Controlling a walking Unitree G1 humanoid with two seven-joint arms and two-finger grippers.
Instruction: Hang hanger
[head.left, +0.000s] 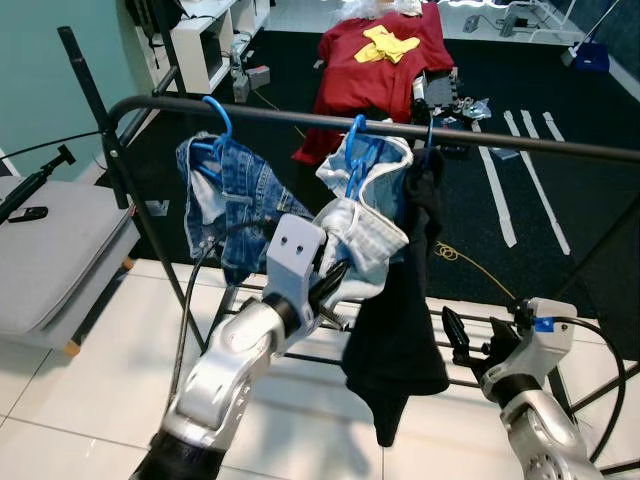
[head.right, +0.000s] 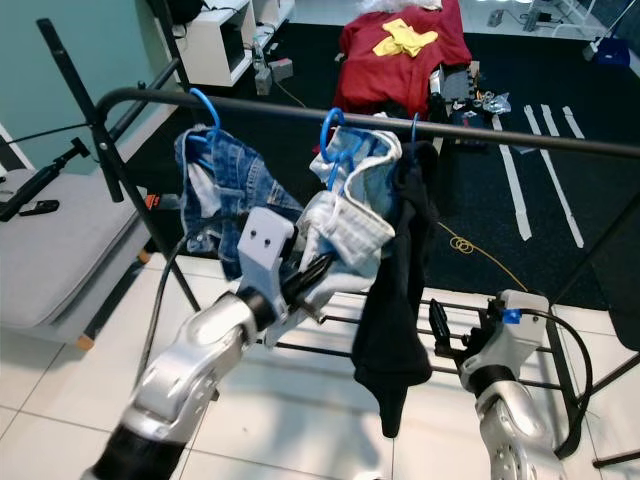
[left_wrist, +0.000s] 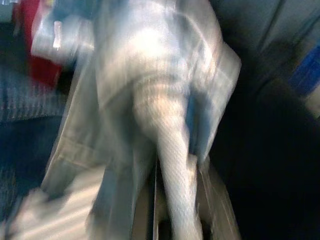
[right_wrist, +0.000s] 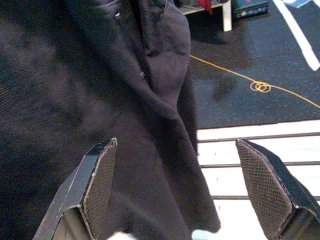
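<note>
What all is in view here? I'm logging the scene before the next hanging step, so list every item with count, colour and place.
Rail: one, black, crossing the scene.
Hangers: three, blue, hooked on the rail.
Denim garment: one, blue, on the leftmost hanger.
Pale garment: one, white and light blue, on the middle hanger.
Dark garment: one, black, hanging at the right.
Red cloth: one, with a yellow piece on top, draped over a low table behind.
Cushioned seat: one, grey, far left.
White shelf: one, back left.
Yellow cord: one, on the dark floor.
Left gripper: jaws at the pale garment's lower edge.
Right gripper: jaws open, beside the dark garment.
</note>
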